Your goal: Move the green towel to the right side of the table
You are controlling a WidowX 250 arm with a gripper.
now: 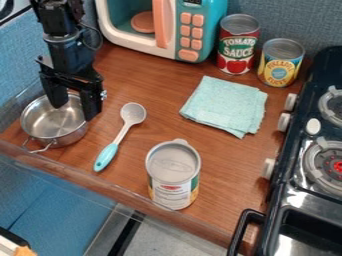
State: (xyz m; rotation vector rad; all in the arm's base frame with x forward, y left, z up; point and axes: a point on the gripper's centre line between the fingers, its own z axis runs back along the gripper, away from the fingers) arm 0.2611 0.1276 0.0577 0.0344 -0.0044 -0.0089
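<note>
We see the fingers [89, 102] of the black gripper [74, 111] standing apart, with a gap between them, pointing down over the small steel pot [52, 126] at the table's left end. We cannot tell whether either fingertip touches the pot. The arm [67, 50] comes in from the upper left, above the wooden table [143, 145]. We find the pot upright, its wire handle towards the front edge.

Just beside the pot, on its right, we see a spoon [122, 131] lying at a slant, its pale grey bowl towards the back edge and its turquoise handle towards the front edge. Further right, near the middle of the front edge, we have an upright food can [173, 172] with a ridged metal top.

Our green towel [226, 106] lies folded in the right half of the table, near the right edge but apart from the stove, with its layers slightly out of line at one side. Behind it, near the back edge, we see an upright tomato can [237, 47] and, just to its right, a shorter pineapple can [280, 65] with a blue and yellow label. Left of these cans we have a toy microwave [220, 15] in turquoise and white, with a coral handle and buttons. Along the right edge we see the black toy stove [294, 195], its pale knobs facing the table.
</note>
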